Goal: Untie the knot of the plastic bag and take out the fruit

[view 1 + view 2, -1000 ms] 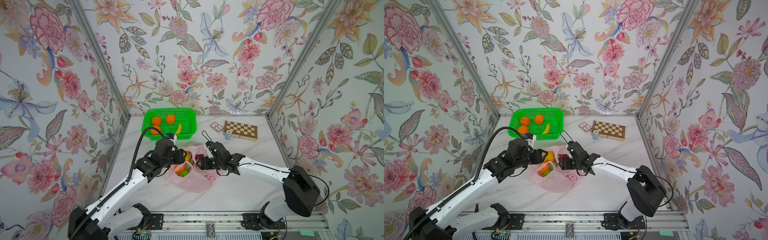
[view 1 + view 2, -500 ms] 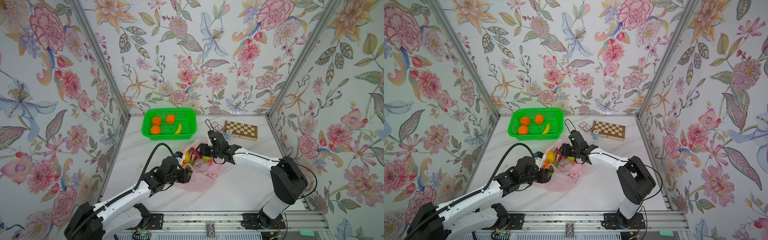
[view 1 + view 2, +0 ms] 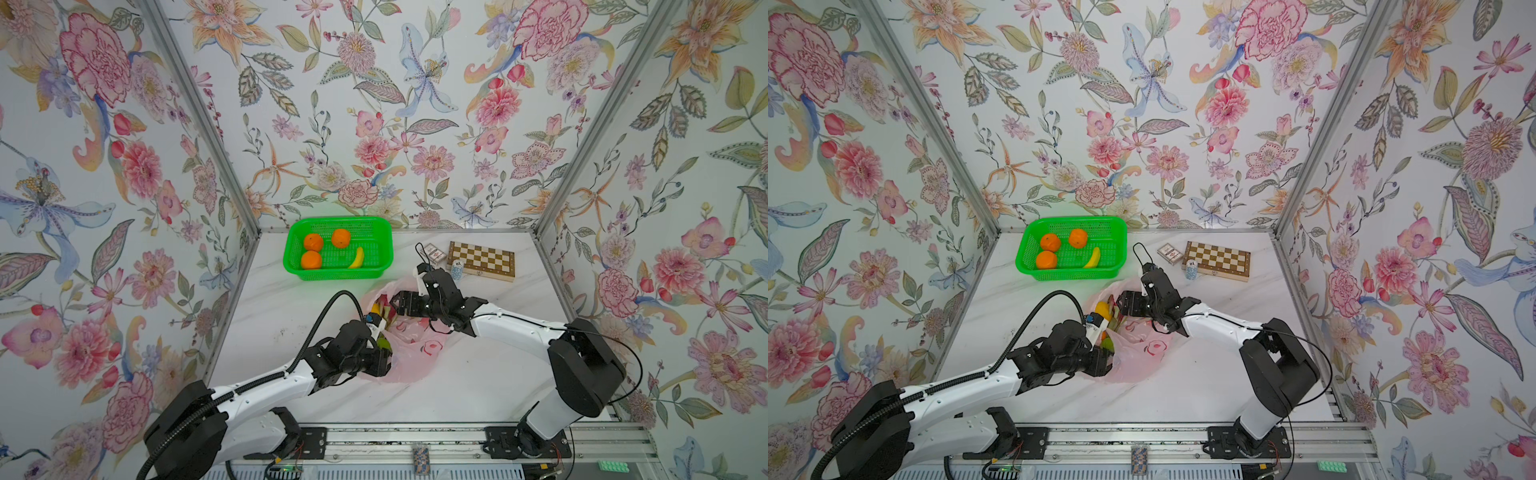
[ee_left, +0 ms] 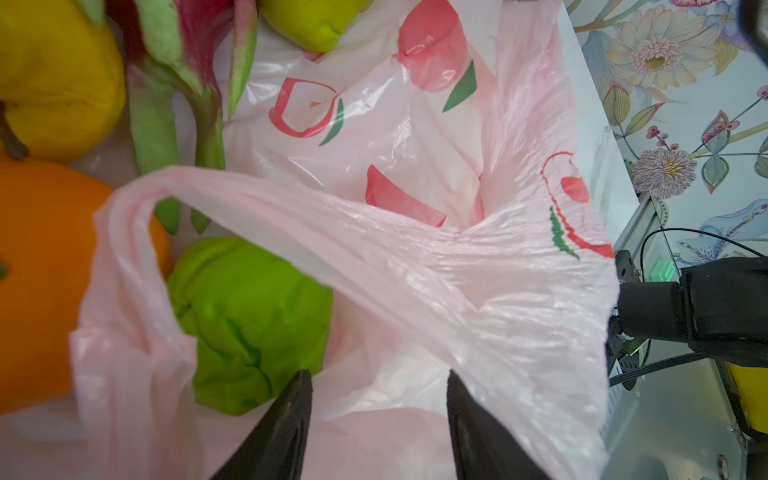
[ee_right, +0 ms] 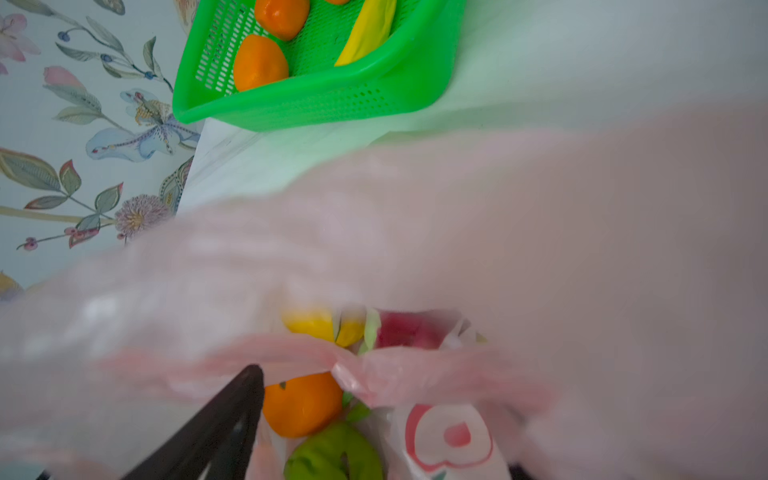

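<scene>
Left gripper: two dark fingers, cut off by the frame edge, stand apart with loose film of the plastic bag slack in the gap. Open, pinching nothing I can see. In both top views its tips are buried in the bag's near rim. Just ahead of it a handle loop droops across the fruit. Green fruit is just beside one fingertip and the orange is off to that side. Yellow fruit and dragon fruit lie farther ahead. All are cropped or part-covered. Whether the handles hold any twist cannot be told.

Right gripper: over the bag's far rim, facing the left gripper across the mouth. Its wrist view is smeared pink. One finger shows and its partner is mostly behind film, but the gripper is wide open. Past that finger lies blurred fruit under a strap.

Beyond the right gripper on the bench, toward the back wall: green basket with three oranges and a banana. A chessboard lies well apart from it.
</scene>
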Robot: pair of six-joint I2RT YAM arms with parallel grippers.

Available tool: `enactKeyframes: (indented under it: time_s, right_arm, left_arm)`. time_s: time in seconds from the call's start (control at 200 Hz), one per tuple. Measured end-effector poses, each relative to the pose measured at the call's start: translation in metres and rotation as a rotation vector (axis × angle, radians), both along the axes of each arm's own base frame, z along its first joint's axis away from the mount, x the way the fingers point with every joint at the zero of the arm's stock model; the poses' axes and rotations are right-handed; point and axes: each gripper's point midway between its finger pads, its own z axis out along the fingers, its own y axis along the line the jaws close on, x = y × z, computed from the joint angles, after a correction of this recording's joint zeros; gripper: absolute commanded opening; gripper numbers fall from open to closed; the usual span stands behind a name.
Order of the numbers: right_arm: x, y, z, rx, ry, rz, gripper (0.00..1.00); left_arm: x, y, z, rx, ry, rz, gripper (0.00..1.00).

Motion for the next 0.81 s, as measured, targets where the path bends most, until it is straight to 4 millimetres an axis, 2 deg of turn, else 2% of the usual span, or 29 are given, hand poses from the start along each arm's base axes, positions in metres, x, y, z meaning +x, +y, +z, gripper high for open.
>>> enactKeyframes:
  time_s: [0.15, 0.305, 0.56, 0.711, 0.806]
  right_arm:
    - [-0.026, -0.002, 0.004, -0.043, -0.099, 0.057, 0.81]
    - [-0.027, -0.008, -0.007, -0.169, -0.175, 0.077, 0.78]
    - [-0.004, -0.015, -0.042, -0.450, -0.226, 0.110, 0.79]
    - [0.013, -0.019, -0.046, -0.521, -0.234, 0.093, 0.84]
    - [0.031, -0.021, -0.047, -0.538, -0.229, 0.057, 0.87]
  left_arm:
    - [0.002, 0.001, 0.000, 0.011, -0.018, 0.002, 0.56]
    - [0.004, 0.002, 0.000, 0.020, -0.032, 0.000, 0.56]
    - [0.004, 0.002, 0.000, 0.019, -0.035, -0.001, 0.56]
    - [0.004, 0.002, 0.000, 0.019, -0.034, -0.001, 0.56]
    - [0.004, 0.002, -0.001, 0.021, -0.033, 0.000, 0.56]
